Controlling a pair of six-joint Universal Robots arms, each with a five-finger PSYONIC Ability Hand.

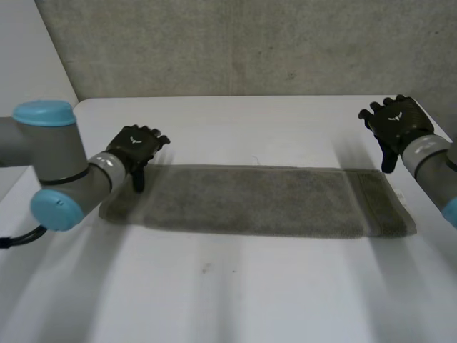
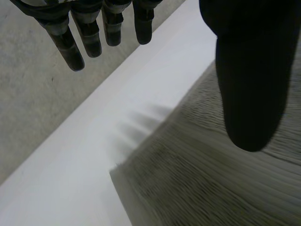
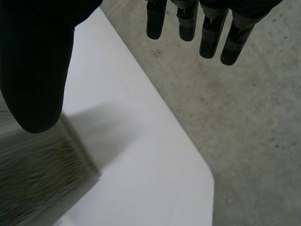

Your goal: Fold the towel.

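The grey towel [image 1: 250,200] lies flat mid-table [image 1: 235,300], stretched from 9 to 3 o'clock. The left hand [image 1: 136,146] hangs over its 10 o'clock corner and the right hand [image 1: 394,121] by its 2 o'clock corner, both with fingers straight and spread, holding nothing.

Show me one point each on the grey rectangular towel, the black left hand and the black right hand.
grey rectangular towel [image 1: 250,201]: head view, the middle of the cloth.
black left hand [image 1: 137,145]: head view, the back of the hand.
black right hand [image 1: 394,120]: head view, the back of the hand.
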